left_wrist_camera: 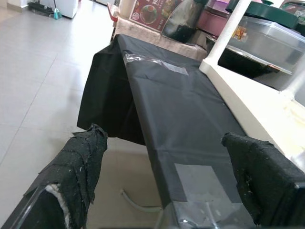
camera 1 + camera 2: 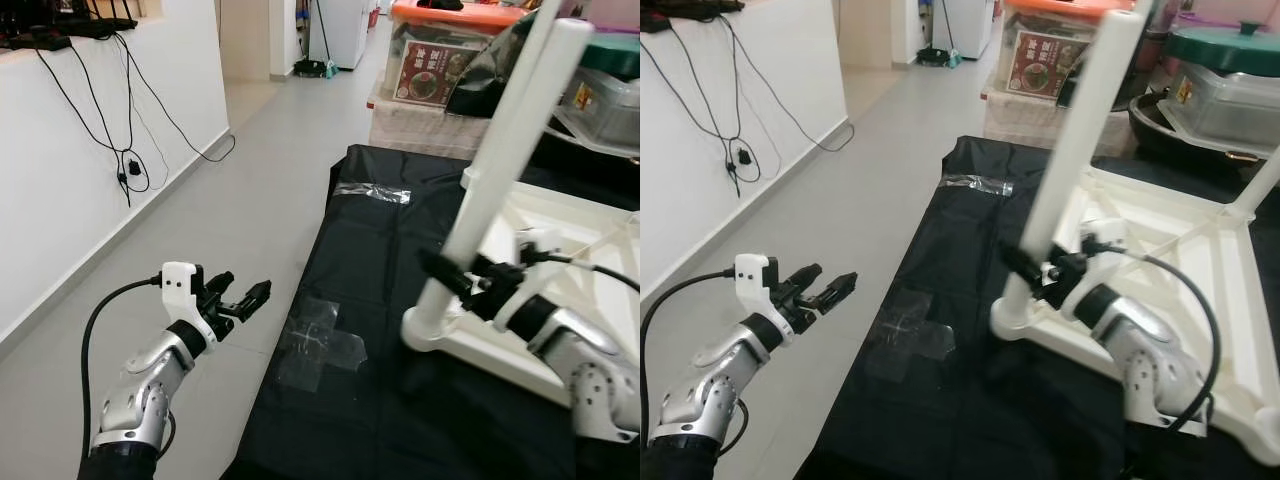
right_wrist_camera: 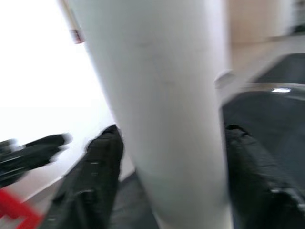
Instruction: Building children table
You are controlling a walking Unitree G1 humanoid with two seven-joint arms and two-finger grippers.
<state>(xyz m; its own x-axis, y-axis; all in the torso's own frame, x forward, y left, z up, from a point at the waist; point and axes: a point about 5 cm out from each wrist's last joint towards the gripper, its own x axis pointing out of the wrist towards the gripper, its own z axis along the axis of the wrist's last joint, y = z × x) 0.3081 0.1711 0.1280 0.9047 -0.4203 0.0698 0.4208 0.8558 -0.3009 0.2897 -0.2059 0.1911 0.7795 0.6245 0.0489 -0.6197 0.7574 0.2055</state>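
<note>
White table leg (image 2: 500,150), between right fingers (image 3: 90,186)

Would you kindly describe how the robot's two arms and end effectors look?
Both arms are silver metal with black joint bands. The left end effector has two long black fingers with fabric-like pads, a white block at its wrist and a black cable looping back. The right end effector is likewise black-fingered, with a thin black cable.

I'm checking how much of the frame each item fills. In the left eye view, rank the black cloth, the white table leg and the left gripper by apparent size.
1. black cloth
2. white table leg
3. left gripper, smallest even though close to the camera
</note>
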